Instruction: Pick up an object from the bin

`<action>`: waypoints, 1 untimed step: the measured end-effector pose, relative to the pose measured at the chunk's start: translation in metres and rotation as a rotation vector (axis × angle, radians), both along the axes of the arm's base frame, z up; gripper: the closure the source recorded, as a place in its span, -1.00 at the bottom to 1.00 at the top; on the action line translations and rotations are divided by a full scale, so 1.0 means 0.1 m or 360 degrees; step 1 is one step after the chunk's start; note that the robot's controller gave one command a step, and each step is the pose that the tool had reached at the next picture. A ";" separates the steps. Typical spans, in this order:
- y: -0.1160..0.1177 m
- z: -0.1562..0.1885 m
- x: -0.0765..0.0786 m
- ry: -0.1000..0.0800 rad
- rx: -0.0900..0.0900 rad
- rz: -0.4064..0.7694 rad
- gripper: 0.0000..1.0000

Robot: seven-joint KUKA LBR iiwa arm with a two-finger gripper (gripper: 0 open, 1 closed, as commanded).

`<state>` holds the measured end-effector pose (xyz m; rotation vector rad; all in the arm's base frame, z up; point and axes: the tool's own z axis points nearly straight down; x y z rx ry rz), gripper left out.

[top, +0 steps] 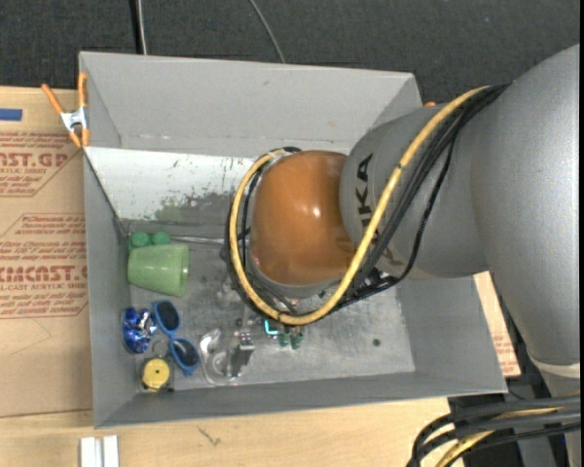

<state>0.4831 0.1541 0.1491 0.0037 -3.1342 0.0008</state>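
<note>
Grey metal bin point(224, 105) across the middle of the frame. From the right edge, reaching in over it: the big grey arm point(487, 183), with its rounded orange cover point(297, 212) at frame centre and yellow cable looped round that.

Just below the cover, low over the bin's floor near the lower middle: the gripper point(241, 343). Hidden too much by the wrist to judge; cannot tell whether released or clenched, nor whether grasping anything.

Right beside the gripper, on its left: a silvery, glassy piece point(214, 355), lying on the floor close to the front wall; nearest thing to the gripper.

Further left, along the bin's left wall:
- green cup point(159, 267) on its side, at mid-height of the wall, two small green knobs point(148, 238) just above it;
- crumpled blue shiny bit point(133, 330) below the cup;
- blue glasses-like frame point(172, 337) touching or just beside that bit;
- small yellow round thing point(155, 375) in the lower left corner.

All four well apart from the gripper.
</note>
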 end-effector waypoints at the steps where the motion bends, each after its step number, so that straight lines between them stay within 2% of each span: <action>1: 0.82 0.06 0.29 -0.0017 0.0007 0.0344 -1.00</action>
